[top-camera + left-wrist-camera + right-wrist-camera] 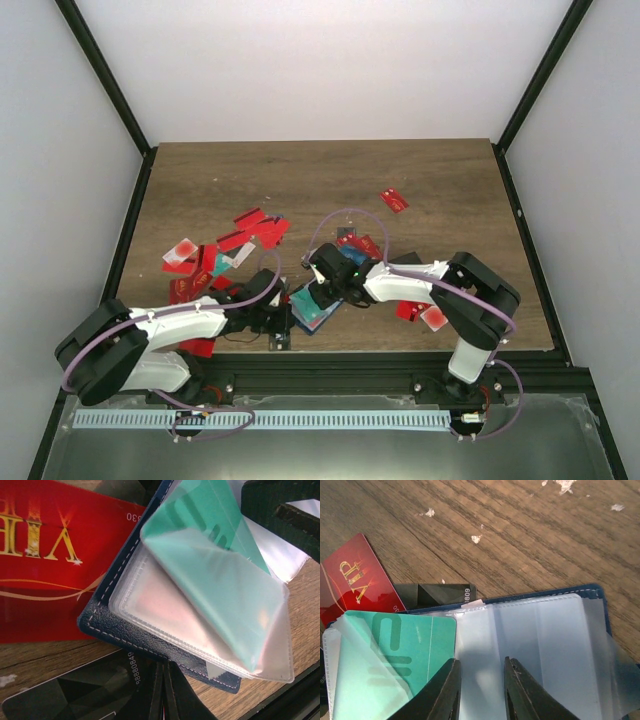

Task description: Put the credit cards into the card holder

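holder: card holder lies open on the table between our two wrists, clear sleeves fanned face up
left gripper: left gripper has its jaws closed tight, tips at the holder's navy edge; we can't tell whether the cover is pinched between them
right gripper: right gripper hangs over the holder's sleeves, jaws a little apart; we see nothing held between them
teal card: teal card sits on the holder, partly under a loose clear flap, its edge just beside one finger of the right gripper
under the holder: red VIP card lies partly beneath the holder's cover; black card lies just beside the same corner
scatter: most credit cards are red, strewn beyond the holder and to its left; two more lie right of it, by the right arm
stray: lone red card lies well apart, beyond the holder to the right
in the way: from above, both wrists crowd the holder and hide much of it; curled flaps overlap the pockets
debris: white specks on the wood beyond the holder
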`<action>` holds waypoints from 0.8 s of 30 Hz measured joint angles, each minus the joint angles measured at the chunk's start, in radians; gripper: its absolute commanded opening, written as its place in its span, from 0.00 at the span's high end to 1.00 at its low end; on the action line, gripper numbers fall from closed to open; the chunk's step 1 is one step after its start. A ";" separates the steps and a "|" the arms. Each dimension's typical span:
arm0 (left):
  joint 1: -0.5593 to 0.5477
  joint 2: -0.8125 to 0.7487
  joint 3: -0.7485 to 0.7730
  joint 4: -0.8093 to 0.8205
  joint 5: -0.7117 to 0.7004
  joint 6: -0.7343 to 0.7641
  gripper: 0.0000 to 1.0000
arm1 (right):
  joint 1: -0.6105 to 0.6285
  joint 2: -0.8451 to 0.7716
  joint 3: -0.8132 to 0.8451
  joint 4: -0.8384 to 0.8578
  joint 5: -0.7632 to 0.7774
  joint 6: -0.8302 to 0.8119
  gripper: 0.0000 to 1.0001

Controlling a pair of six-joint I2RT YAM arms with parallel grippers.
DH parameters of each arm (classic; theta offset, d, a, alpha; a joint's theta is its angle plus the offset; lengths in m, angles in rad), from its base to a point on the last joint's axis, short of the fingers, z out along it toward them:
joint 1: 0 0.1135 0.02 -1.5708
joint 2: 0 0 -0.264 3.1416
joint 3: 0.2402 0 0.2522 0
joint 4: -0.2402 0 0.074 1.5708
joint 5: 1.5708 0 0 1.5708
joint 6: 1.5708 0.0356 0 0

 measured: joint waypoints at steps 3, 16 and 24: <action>0.000 -0.001 0.002 -0.003 -0.012 0.002 0.96 | 0.000 0.001 0.009 -0.005 0.017 0.007 0.72; 0.000 -0.027 0.001 -0.044 -0.063 0.011 0.96 | -0.029 0.061 0.103 -0.021 0.067 0.042 0.74; 0.003 -0.031 0.001 -0.052 -0.072 0.018 0.96 | -0.029 0.097 0.116 -0.023 0.072 0.010 0.79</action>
